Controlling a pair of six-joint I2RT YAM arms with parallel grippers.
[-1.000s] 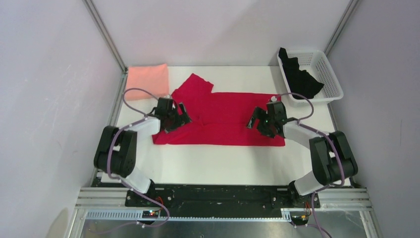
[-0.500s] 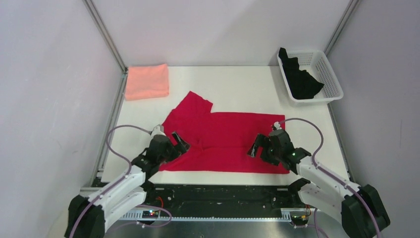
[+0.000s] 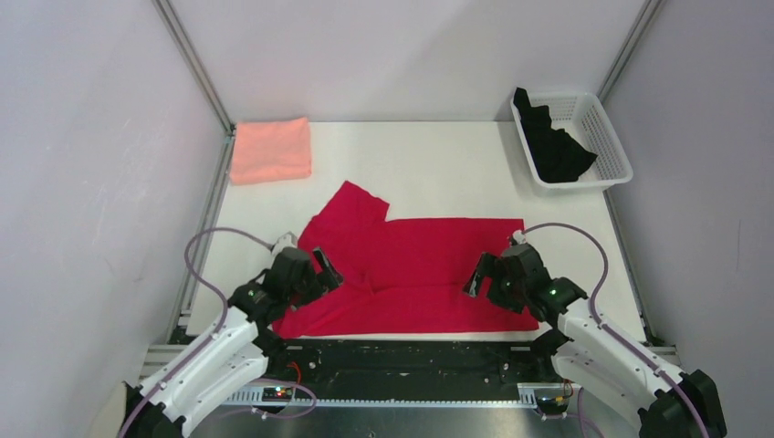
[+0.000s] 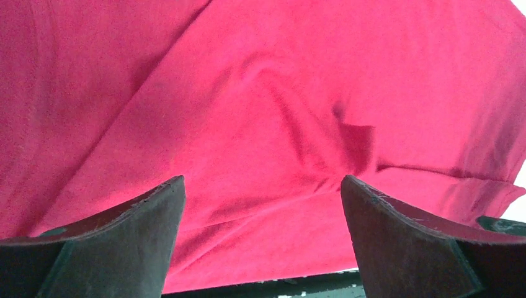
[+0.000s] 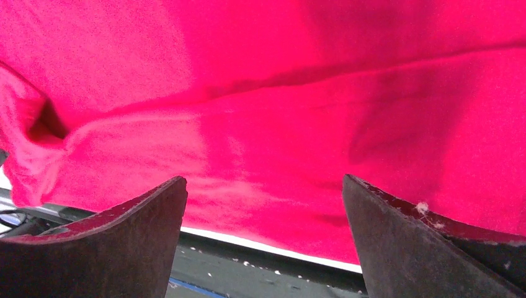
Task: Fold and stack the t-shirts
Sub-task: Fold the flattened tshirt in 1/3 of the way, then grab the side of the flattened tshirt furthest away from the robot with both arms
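1. Desk [image 3: 438, 169] — white, carries everything.
2. Red t-shirt [image 3: 411, 274]: spread nearly flat at 6 o'clock, its hem along the desk's near edge and one sleeve pointing to 11. Looks soft, light and limp, so it will likely sag and wrinkle when lifted. Best taken at two edge points at once, pinching through the layers.
3. Basket [image 3: 606, 128] at 1 o'clock, with the black t-shirt [image 3: 552, 146] crumpled inside.
4. Salmon-pink t-shirt [image 3: 270, 151] at 10 o'clock, folded to a rectangle.
5. Left pincer [image 3: 319, 270] over the red cloth's 8 o'clock side, right pincer [image 3: 482, 276] over its 4 o'clock side — jaws spread wide on both, nothing held.
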